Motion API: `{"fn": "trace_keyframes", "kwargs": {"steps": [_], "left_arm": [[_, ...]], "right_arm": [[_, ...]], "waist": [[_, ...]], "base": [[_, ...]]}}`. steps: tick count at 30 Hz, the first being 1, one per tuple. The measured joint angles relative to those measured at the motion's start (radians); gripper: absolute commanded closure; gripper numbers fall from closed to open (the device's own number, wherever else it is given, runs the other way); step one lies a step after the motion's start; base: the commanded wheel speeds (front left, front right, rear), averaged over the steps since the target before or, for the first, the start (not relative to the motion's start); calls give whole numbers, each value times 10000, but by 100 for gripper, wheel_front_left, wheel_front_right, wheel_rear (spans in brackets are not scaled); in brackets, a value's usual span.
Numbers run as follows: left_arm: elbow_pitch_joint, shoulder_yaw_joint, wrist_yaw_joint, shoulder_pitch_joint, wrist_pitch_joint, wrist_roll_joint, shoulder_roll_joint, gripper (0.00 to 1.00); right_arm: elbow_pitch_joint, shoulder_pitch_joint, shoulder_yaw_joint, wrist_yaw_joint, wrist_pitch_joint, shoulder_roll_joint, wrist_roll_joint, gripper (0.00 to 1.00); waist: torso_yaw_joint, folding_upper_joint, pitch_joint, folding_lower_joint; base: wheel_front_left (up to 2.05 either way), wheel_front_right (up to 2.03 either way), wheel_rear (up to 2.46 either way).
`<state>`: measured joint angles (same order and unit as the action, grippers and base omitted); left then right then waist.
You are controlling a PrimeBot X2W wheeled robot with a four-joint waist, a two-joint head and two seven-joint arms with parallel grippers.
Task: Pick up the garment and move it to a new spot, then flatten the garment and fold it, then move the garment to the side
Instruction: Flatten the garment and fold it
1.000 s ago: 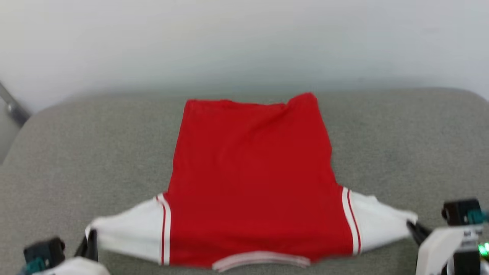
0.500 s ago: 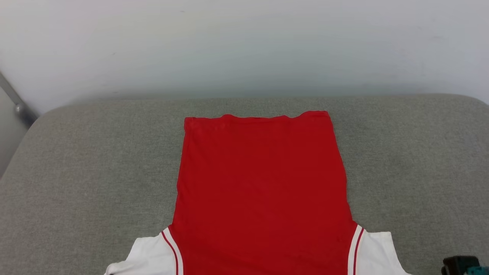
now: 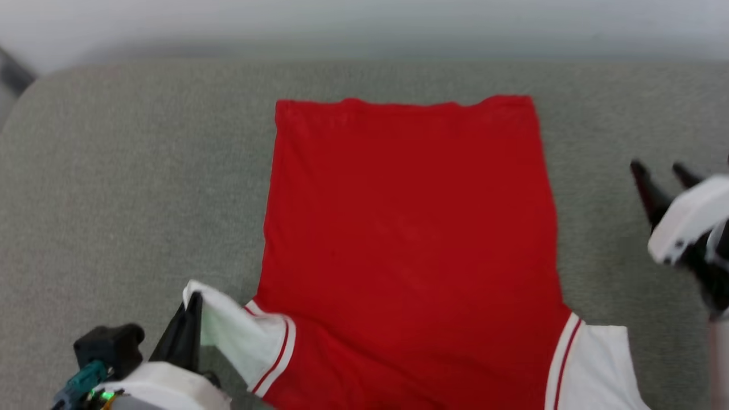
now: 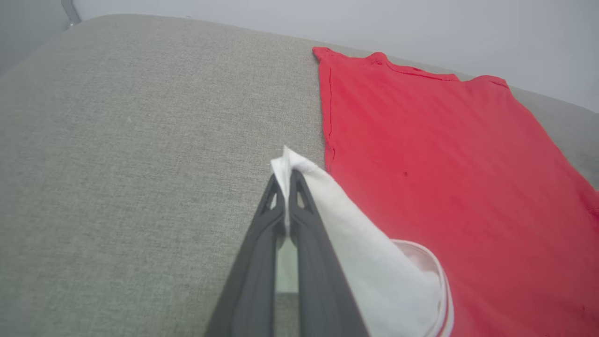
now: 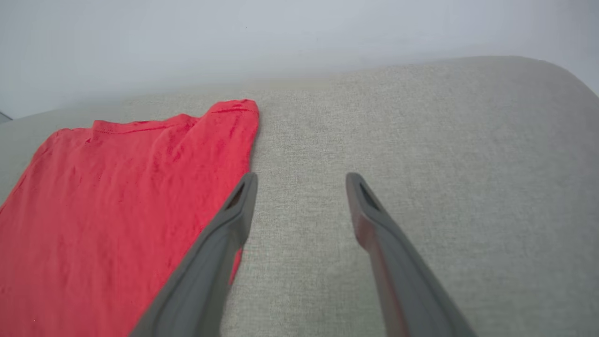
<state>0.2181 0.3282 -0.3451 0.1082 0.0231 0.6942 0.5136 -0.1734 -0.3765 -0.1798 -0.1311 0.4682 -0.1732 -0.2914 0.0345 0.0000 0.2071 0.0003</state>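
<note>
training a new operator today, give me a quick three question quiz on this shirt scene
1. True or false: the right end effector grips the red jersey shirt with white short sleeves.
2. What does the left end effector pinch? A) the red hem B) a white sleeve C) nothing
3. Fill in: the sleeve lying flat on the grey fabric cushion is on the robot's ___ side.

Key: 1 false, its jaws stand open, holding nothing. 2 B. 3 right.
</note>
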Motion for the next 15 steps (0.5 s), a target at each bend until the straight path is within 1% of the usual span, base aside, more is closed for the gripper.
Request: {"fn": "trace_keyframes", "kwargs": {"steps": [2,5,8,13,15], "left_arm": [[96,119,127,-388,117,-119,-115,100],[165,284,343,-953,267,-268,-251,100],[207,508,556,-1512,430,-410,-445,100],[148,853,917,-2261,610,-552,-769,100],[48,972,1057,-2512,660,-577,-878,100]], "right_arm": [[-654,-1088,35,0,184,-255,29,0],[-1687,-2714,159,0,742,-589,113,0],[-2625,-4167,378,0,1590,-1005,198,0],[-3605,-5780,474,0,3072,-1034,589,0],[-3870,-6148,483,0,3407,-1053,813,0]], "waist": [[169,0,429,0],[475,0,1071,0],[833,0,1683,0],[1463,0,2604,1],[1725,0,2901,1]], "base": [[0,0,0],[0,0,0],[0,0,0],[0,0,0],[0,0,0]]}}
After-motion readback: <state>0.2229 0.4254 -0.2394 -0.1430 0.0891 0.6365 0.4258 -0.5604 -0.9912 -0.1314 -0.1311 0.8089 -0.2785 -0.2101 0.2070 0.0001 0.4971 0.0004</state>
